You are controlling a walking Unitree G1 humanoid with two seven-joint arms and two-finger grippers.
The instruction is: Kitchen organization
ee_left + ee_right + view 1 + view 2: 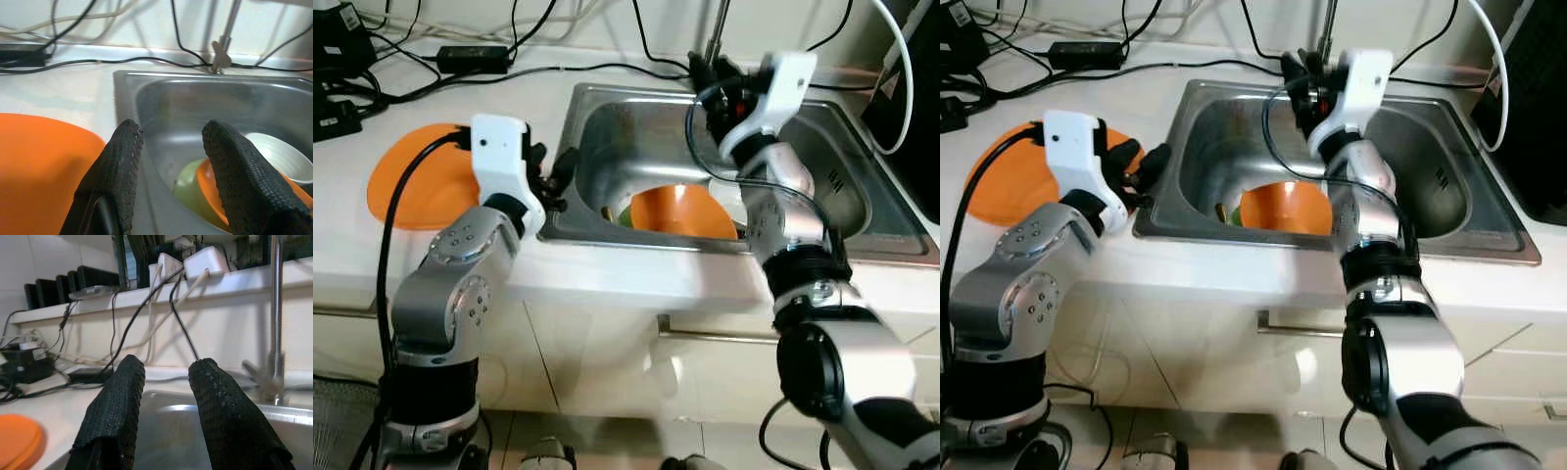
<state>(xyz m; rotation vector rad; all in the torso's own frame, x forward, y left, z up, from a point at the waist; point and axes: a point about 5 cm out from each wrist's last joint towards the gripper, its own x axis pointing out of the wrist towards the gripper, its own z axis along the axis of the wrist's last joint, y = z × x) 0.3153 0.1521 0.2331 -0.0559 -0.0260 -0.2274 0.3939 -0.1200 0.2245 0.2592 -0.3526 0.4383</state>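
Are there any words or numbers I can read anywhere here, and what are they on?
No text can be read in these pictures.
Sink: a dark mark on its inside right wall, too blurred to read.
Orange plate, orange bowl, left gripper, right gripper: no writing on them.
Black boxes on the counter: any labels are too small to tell.

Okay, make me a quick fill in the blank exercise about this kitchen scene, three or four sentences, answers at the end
1. The orange plate lies on the ______, left of the sink.
2. An orange bowl sits inside the ______.
3. The left end effector hovers at the sink's left rim with its fingers ______.
4. The right end effector is raised near the ______ at the back of the sink.

Missing words: counter; sink; open; faucet
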